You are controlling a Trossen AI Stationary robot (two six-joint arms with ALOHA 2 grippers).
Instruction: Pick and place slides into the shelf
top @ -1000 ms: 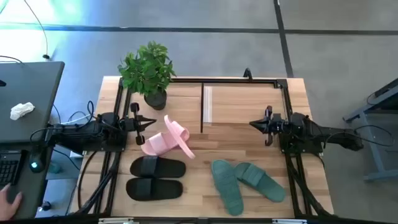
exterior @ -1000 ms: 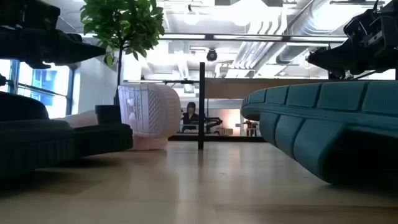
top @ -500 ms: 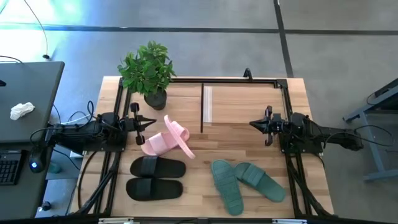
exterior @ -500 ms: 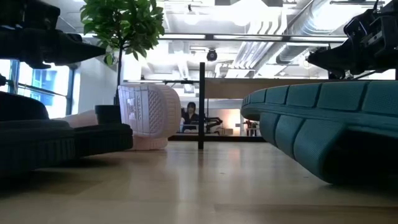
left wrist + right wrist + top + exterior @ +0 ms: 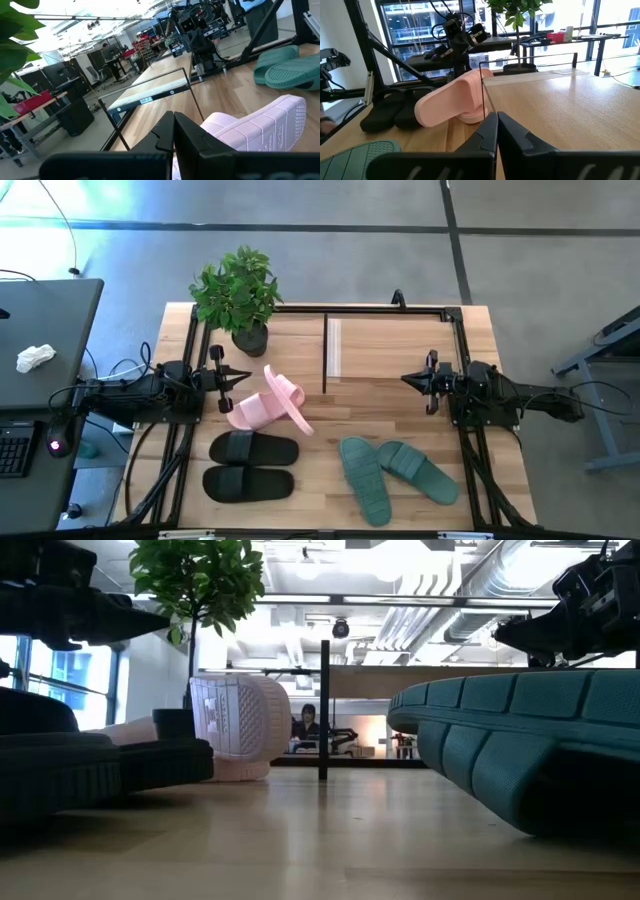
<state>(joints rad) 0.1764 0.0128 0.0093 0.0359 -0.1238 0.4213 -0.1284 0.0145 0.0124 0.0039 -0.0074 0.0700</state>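
High view: the left gripper [image 5: 243,378] is pinched shut on nothing just beside the heaped pink slides [image 5: 266,406], the black pair [image 5: 250,465] nearer the front edge; the right gripper [image 5: 405,380], also closed and empty, hangs well apart from them, the green pair [image 5: 393,472] in front of it and the shelf [image 5: 385,345] between the arms toward the back. The right wrist view shows one pink slide tipped over the other, while the low view puts a green sole [image 5: 520,745] close up, hiding that side of the table

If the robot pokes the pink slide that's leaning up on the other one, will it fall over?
Probably. The tilted pink slide only leans on its flat partner, so a nudge would likely tip it. It looks like light rubber, so it may slide on the smooth table too.
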